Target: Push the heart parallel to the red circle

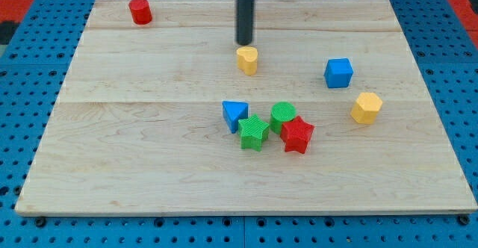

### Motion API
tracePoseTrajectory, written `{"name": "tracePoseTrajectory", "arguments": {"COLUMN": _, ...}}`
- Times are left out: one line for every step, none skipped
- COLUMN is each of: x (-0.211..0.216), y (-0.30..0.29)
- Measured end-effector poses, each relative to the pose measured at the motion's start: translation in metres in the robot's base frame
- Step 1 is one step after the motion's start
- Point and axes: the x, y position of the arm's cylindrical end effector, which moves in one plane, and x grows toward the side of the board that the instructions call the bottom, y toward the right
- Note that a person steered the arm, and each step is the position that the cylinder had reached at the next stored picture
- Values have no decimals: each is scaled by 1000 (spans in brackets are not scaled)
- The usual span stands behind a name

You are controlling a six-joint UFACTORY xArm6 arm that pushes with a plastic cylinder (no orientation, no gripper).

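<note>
A yellow heart [247,60] lies on the wooden board [149,128] a little above the middle. A red circle block [140,11] stands near the top left corner. My tip [245,43] is just above the heart, at its top edge, touching it or nearly so. The rod rises straight up out of the view's top.
A blue cube [338,72] and a yellow hexagon [366,107] lie at the right. A cluster sits below the heart: a blue triangle [234,114], a green star [253,133], a green circle [283,115] and a red star [297,134].
</note>
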Motion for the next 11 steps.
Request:
{"name": "tracePoseTrajectory", "arguments": {"x": 3, "y": 87}}
{"name": "tracePoseTrajectory", "arguments": {"x": 64, "y": 101}}
{"name": "tracePoseTrajectory", "arguments": {"x": 84, "y": 69}}
{"name": "tracePoseTrajectory", "arguments": {"x": 31, "y": -25}}
{"name": "tracePoseTrajectory", "arguments": {"x": -1, "y": -21}}
{"name": "tracePoseTrajectory", "arguments": {"x": -30, "y": -39}}
{"name": "tracePoseTrajectory", "arguments": {"x": -6, "y": -52}}
{"name": "tracePoseTrajectory", "arguments": {"x": -23, "y": -53}}
{"name": "tracePoseTrajectory", "arguments": {"x": -52, "y": -50}}
{"name": "tracePoseTrajectory", "arguments": {"x": -64, "y": -50}}
{"name": "tracePoseTrajectory", "arguments": {"x": -61, "y": -40}}
